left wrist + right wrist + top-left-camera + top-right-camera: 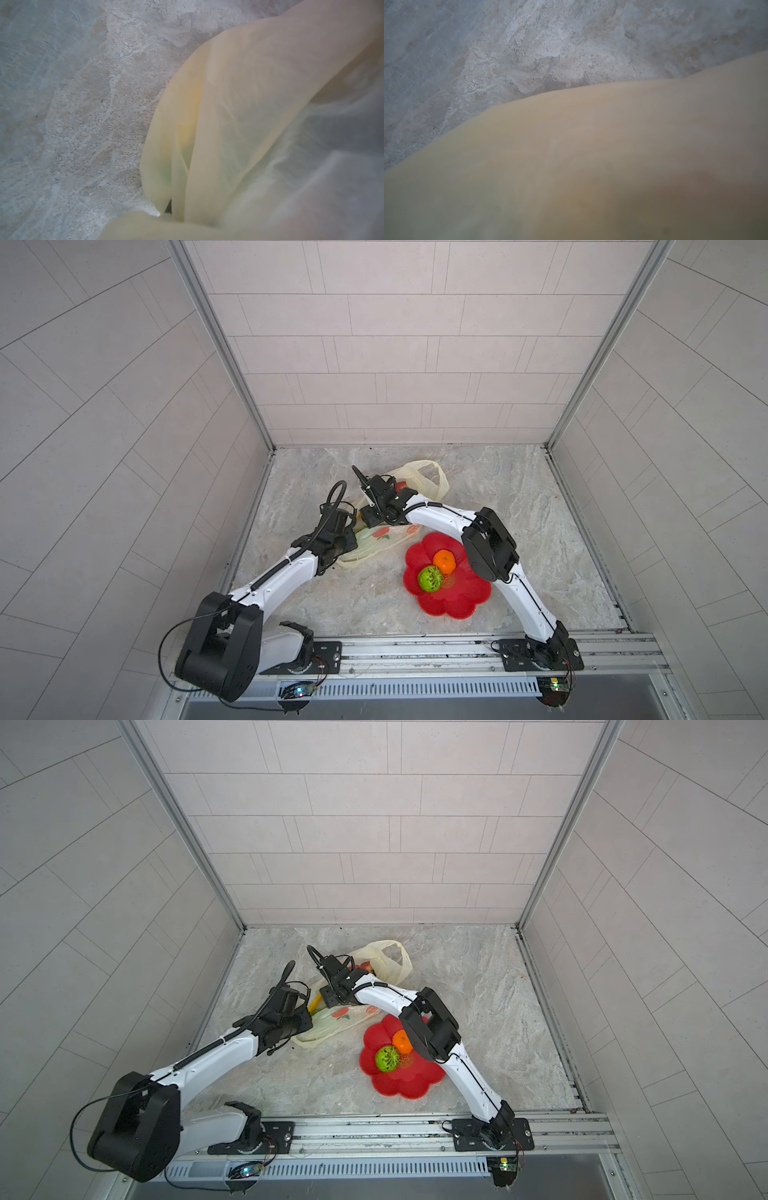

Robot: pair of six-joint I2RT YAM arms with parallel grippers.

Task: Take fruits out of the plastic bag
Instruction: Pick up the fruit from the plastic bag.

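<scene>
Plastic bag (368, 549), just below centre in both top views, read as thin, limp, slippery film best pinched at its hem, the red fruit (401, 486) inside light and glossy; left gripper (352, 540) and right gripper (371, 516) fingers were hidden, spacing indeterminable.

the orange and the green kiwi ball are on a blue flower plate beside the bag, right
No, the plate is red, not blue; both top views show it. The orange and the green kiwi ball do sit on it, beside the plastic bag.
</scene>
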